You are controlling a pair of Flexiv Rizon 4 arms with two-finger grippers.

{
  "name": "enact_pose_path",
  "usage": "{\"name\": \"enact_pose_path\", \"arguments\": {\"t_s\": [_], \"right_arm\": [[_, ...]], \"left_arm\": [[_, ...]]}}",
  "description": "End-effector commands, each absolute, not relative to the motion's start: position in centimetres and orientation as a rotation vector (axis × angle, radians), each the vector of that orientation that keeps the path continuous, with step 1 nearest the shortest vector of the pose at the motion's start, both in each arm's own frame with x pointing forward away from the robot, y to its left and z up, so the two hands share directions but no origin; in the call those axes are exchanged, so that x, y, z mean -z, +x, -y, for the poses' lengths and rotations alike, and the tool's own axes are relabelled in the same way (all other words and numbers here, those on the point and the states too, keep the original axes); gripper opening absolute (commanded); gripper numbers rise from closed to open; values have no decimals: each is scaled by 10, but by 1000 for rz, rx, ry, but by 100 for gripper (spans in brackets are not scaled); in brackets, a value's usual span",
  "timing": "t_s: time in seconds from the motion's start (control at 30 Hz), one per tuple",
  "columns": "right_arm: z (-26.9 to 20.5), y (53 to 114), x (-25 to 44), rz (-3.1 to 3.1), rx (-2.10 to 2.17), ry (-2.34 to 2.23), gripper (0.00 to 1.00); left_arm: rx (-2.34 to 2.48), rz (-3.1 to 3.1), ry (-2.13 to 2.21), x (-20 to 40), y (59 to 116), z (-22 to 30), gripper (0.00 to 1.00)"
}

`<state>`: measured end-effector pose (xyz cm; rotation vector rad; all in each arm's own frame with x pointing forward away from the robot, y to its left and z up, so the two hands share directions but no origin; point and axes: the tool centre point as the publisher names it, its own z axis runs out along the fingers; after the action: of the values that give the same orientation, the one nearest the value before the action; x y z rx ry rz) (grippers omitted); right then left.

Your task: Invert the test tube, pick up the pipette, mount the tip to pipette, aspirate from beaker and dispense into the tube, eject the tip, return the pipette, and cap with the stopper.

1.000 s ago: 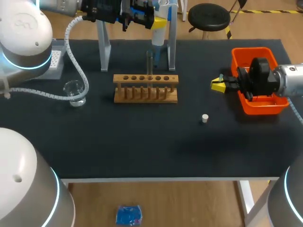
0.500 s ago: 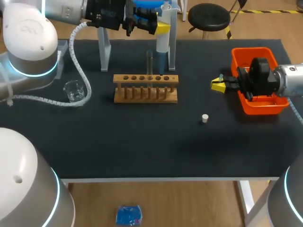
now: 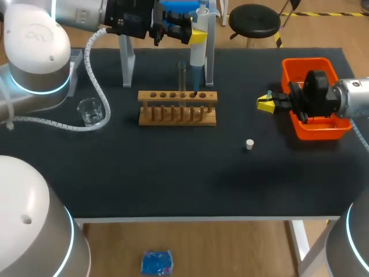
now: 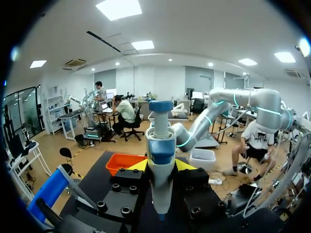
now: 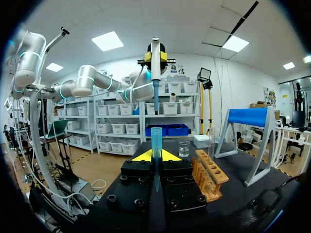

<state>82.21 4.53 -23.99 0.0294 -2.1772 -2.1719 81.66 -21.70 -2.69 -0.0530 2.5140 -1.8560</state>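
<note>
Black bench (image 3: pixel 173 173) carries everything.

L arm (image 3: pixel 34 52) comes in across the far-left corner. L jaws are clenched on the pipette (image 3: pixel 197 52), gripping its body from both sides and holding it upright, plunger end up. In the head view its narrow end hangs just over the rack, beside the tube; can't tell if it touches.

R arm (image 3: pixel 351 98) lies low over the orange bin (image 3: pixel 305 60) at the bench's right end. R jaws stick out past the bin's near-centre wall and grasp the blue pipette tip (image 5: pixel 156 138), which stands upright w/ its open end up.

Pipette stand (image 3: pixel 125 57), white legs and blue top bar, is at the far edge behind the rack.

Wooden rack (image 3: pixel 177 115) sits mid-bench, w/ six holes along the top.

Grey block (image 3: pixel 68 72), prob. the tip box, is at far left, partly hidden by the L arm.

Glass beaker (image 3: pixel 89 111) is left of the rack, apart from it.

Test tube (image 3: pixel 182 72) stands upright in the 4th hole from the left.

Small white stopper (image 3: pixel 249 144) lies on bare bench, nearer than the rack, between rack and bin.
</note>
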Motion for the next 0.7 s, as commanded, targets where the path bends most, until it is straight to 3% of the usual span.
{"name": "enact_pose_path", "arguments": {"t_s": [0.03, 0.47, 0.7], "right_arm": [[-44, 822, 240, 2177, 2171, 32, 0], [-44, 822, 240, 2177, 2171, 32, 0], [-74, 826, 242, 2277, 2125, 147, 0]], "left_arm": [[1860, -2510, -52, 27, 816, 216, 0], [1860, -2510, -52, 27, 816, 216, 0], [1860, -2510, -52, 27, 816, 216, 0]]}}
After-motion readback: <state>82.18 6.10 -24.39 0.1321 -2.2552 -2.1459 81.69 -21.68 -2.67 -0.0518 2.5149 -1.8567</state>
